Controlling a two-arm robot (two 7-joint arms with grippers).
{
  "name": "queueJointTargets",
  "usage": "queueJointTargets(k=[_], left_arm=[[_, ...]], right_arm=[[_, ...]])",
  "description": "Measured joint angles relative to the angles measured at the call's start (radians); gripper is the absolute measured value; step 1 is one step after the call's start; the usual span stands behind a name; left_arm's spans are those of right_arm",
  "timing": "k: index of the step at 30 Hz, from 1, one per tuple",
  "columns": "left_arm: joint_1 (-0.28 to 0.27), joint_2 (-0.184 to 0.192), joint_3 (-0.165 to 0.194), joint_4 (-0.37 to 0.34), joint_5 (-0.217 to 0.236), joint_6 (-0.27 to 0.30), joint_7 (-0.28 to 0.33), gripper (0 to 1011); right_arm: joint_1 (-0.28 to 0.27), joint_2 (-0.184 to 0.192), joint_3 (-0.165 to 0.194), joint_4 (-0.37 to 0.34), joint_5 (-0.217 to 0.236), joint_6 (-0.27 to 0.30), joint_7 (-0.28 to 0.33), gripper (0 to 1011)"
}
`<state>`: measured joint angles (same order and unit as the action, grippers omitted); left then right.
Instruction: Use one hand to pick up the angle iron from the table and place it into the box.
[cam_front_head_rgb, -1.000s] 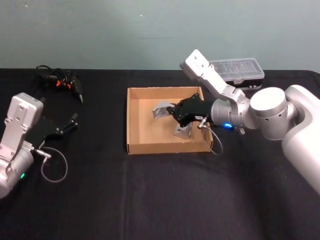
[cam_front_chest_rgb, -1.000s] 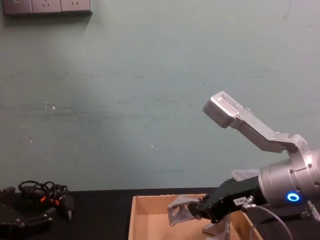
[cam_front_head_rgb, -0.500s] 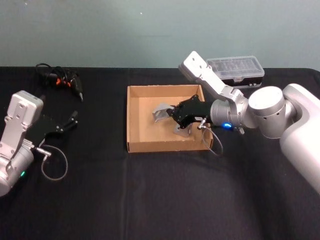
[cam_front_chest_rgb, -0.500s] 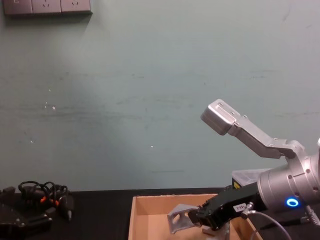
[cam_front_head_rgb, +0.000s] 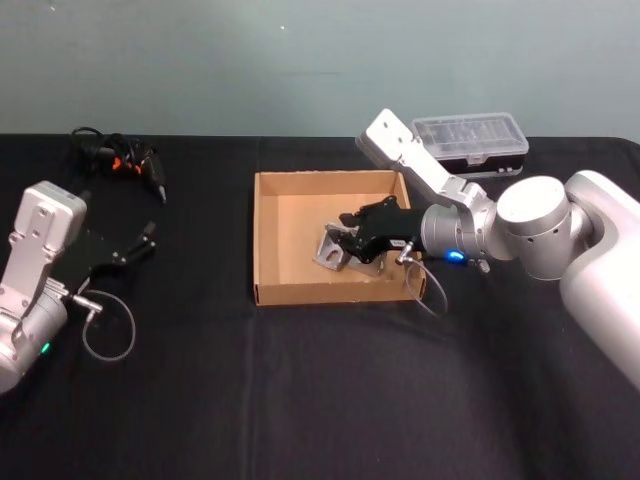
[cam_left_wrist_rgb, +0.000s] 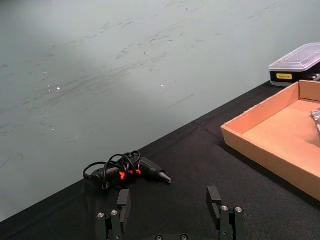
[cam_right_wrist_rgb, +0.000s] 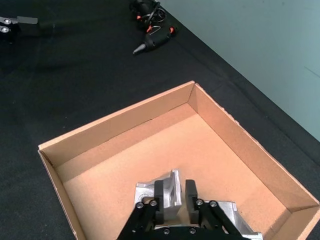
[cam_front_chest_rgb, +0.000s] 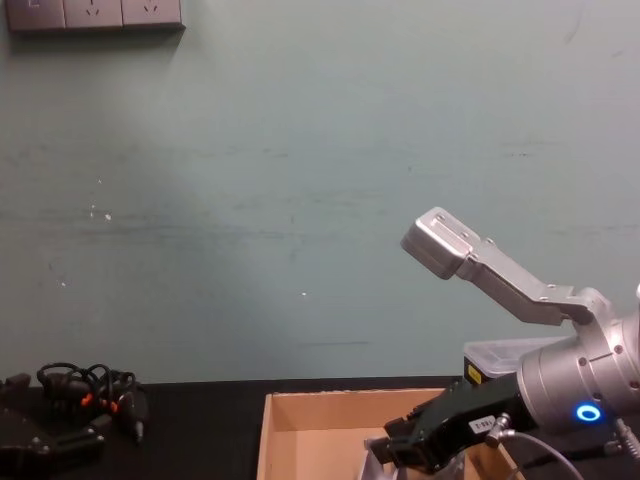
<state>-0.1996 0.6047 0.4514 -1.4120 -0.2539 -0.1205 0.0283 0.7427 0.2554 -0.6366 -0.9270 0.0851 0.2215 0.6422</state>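
Note:
The brown cardboard box (cam_front_head_rgb: 262, 240) sits open-topped in the middle of the black table (cam_front_head_rgb: 300, 380). My right gripper (cam_front_head_rgb: 345, 238) reaches down inside it, opening to let go of a silver angle iron (cam_front_head_rgb: 332, 250) that rests on the box floor. In the right wrist view the two fingers (cam_right_wrist_rgb: 159, 193) straddle the angle iron's (cam_right_wrist_rgb: 169, 186) upright flange. A second silver bracket (cam_right_wrist_rgb: 242, 225) lies on the box floor just beside it. The chest view has the right gripper (cam_front_chest_rgb: 400, 452) dipping into the box in front of its back wall. My left gripper (cam_left_wrist_rgb: 169, 205) stands open and parked at the table's left.
A clear-lidded plastic case (cam_front_head_rgb: 472, 140) with a yellow label stands behind the box at the right. A black tangle of cables with orange bits (cam_front_head_rgb: 118, 160) lies at the back left. The left arm's grey cable loop (cam_front_head_rgb: 108, 335) rests on the table.
My right gripper has gone from shut on the angle iron to opening, inside the box. The left arm has stayed put.

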Motion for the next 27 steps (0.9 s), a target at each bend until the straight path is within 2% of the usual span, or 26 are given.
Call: queueJointTargets(k=[2,4,8,9,12,13,17,19,21,25,27], left_arm=[[0.000,0.000,0.000,0.000,0.000,0.000,0.000,1000],[0.000,0.000,0.000,0.000,0.000,0.000,0.000,1000],[0.000,0.000,0.000,0.000,0.000,0.000,0.000,1000],[0.000,0.000,0.000,0.000,0.000,0.000,0.000,1000],[0.000,0.000,0.000,0.000,0.000,0.000,0.000,1000],[0.000,0.000,0.000,0.000,0.000,0.000,0.000,1000],[0.000,0.000,0.000,0.000,0.000,0.000,0.000,1000],[0.000,0.000,0.000,0.000,0.000,0.000,0.000,1000],[0.000,0.000,0.000,0.000,0.000,0.000,0.000,1000],[0.000,0.000,0.000,0.000,0.000,0.000,0.000,1000],[0.000,0.000,0.000,0.000,0.000,0.000,0.000,1000]], right_arm=[[-0.002,0.001,0.000,-0.004,0.000,0.000,0.000,334],[-0.005,0.003,0.001,-0.009,0.000,0.001,0.000,366],[-0.017,0.012,0.007,-0.031,0.001,0.002,-0.004,494],[-0.023,0.016,0.011,-0.045,0.003,0.003,-0.007,557],[-0.037,0.025,0.018,-0.073,0.008,0.006,-0.014,620],[-0.046,0.031,0.023,-0.092,0.012,0.009,-0.020,681],[-0.079,0.051,0.042,-0.158,0.026,0.013,-0.038,813],[-0.104,0.066,0.057,-0.209,0.036,0.015,-0.053,844],[-0.131,0.081,0.074,-0.259,0.048,0.016,-0.070,917],[-0.178,0.110,0.104,-0.349,0.065,0.015,-0.102,1000],[-0.199,0.123,0.119,-0.385,0.072,0.014,-0.115,1004]])
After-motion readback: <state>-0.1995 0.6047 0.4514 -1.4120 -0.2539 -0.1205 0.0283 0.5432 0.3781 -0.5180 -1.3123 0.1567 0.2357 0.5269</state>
